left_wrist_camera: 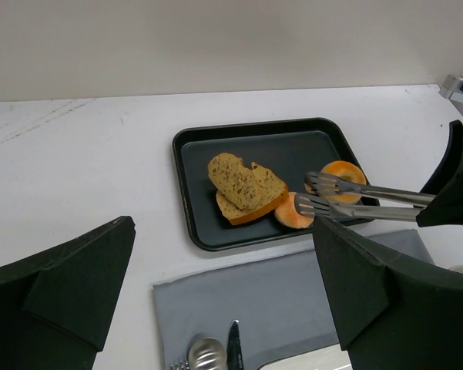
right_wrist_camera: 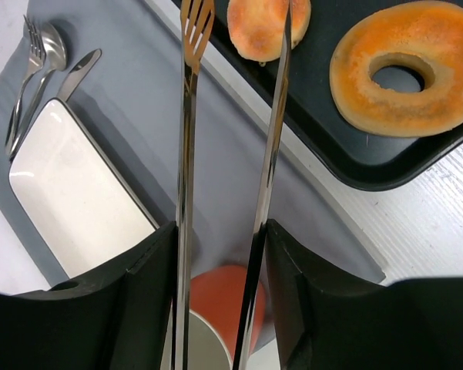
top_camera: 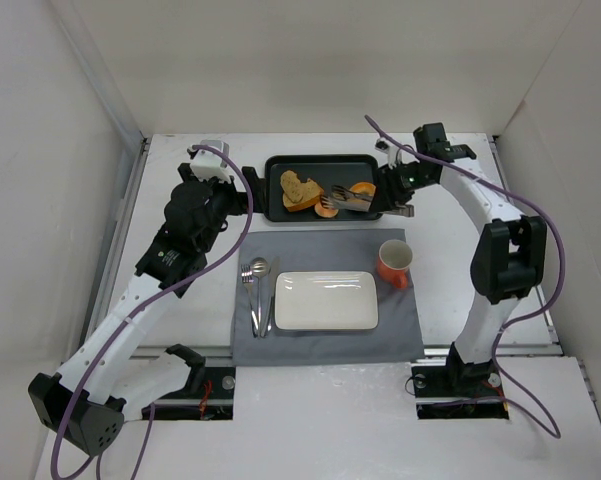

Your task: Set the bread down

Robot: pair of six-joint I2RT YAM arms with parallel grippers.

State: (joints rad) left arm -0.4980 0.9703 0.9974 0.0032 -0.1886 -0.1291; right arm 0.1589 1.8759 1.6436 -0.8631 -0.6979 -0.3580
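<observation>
Right wrist view: the right hand (right_wrist_camera: 219, 262) clamps tongs (right_wrist_camera: 186, 154) whose spread tips hover at the bread (right_wrist_camera: 260, 29), lying in the tray (right_wrist_camera: 347, 162) beside the donut (right_wrist_camera: 404, 69); an off-centre squeeze on that smooth round bun could pop it loose.

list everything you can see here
tray: 1, black, beyond mat
toast: 2 slices, brown, tray left, overlapping
bun: 1, orange-tan, tray near edge
donut: 1, orange, tray right
tongs: 1, silver, tips by bun
mat: 1, grey, between tray and arm bases
plate: 1, white, on mat
cup: 1, orange, mat right side
cutlery: 3, silver, on mat left of plate
left gripper: 1, black, open, left of tray
right gripper: 1, black, shut on tongs
</observation>
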